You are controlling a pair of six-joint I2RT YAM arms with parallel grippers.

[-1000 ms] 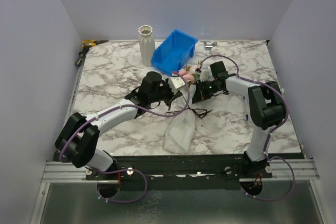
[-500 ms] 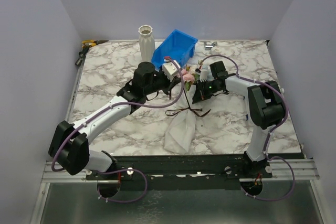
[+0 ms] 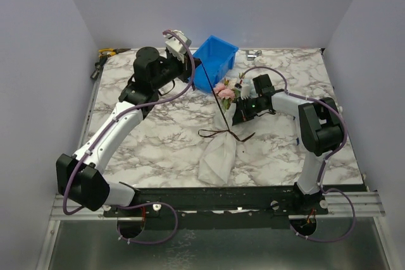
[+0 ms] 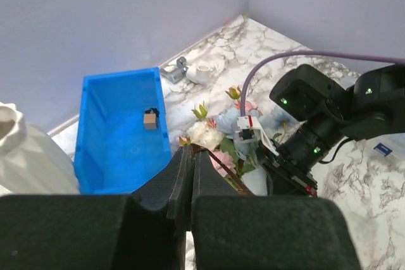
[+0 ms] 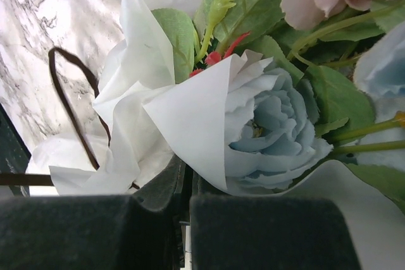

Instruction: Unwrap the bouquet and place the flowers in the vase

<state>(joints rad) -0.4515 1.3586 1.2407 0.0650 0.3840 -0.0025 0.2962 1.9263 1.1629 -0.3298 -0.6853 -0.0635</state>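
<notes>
The bouquet [image 3: 223, 118] lies mid-table, its pink, cream and pale blue flowers [image 3: 225, 89] pointing toward the back and its white paper cone [image 3: 217, 155] toward the front. My left gripper [image 3: 194, 63] is raised in front of the blue bin, shut on a thin brown ribbon [image 3: 214, 97] that runs taut down to the bouquet. In the left wrist view the ribbon [image 4: 218, 159] leaves the shut tips of the left gripper [image 4: 191, 150]. My right gripper [image 5: 188, 178] is shut on the wrapping paper [image 5: 190, 109] beside a pale blue rose [image 5: 272, 124]. The vase [image 4: 25, 156] stands left of the bin, hidden by my left wrist in the top view.
The blue bin [image 3: 218, 55] stands at the back with a small brown piece [image 4: 150, 118] inside. Hand tools [image 3: 104, 54] lie at the back-left corner and a metal clip [image 3: 254, 53] right of the bin. A ribbon loop lies left of the cone, a loose end right.
My left arm rose and swung back-left toward the vase, drawing the ribbon out long and taut from the bouquet. The right arm and bouquet stayed put.
</notes>
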